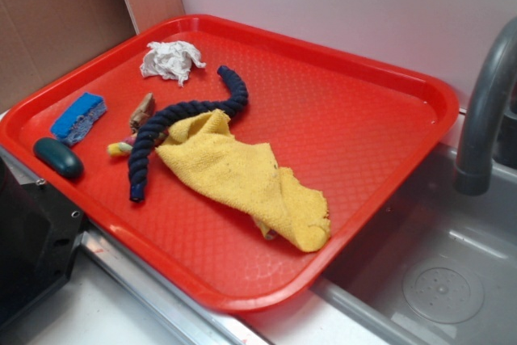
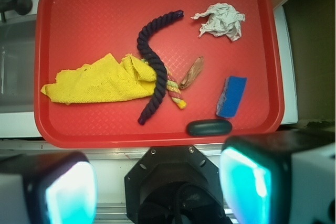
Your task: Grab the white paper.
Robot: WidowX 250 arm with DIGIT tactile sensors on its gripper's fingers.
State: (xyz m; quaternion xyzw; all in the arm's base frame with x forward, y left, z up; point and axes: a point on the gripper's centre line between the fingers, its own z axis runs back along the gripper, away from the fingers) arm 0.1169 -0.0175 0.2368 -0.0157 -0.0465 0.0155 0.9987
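Observation:
The white paper [image 1: 171,60] is a crumpled wad lying at the far left corner of the red tray [image 1: 363,119]; in the wrist view the white paper [image 2: 221,20] sits at the upper right of the tray [image 2: 89,19]. My gripper [image 2: 157,187] hangs high above the near edge of the tray, well away from the paper. Its two fingers [image 2: 247,184] stand wide apart with nothing between them. The gripper does not show in the exterior view.
On the tray lie a yellow terry cloth [image 1: 242,175], a dark blue rope [image 1: 174,127], a brown scrap [image 1: 142,111], a blue sponge [image 1: 78,117] and a dark green oval object [image 1: 58,157]. A grey faucet [image 1: 485,111] and sink [image 1: 436,280] are to the right. The black robot base [image 1: 32,240] is at the left front.

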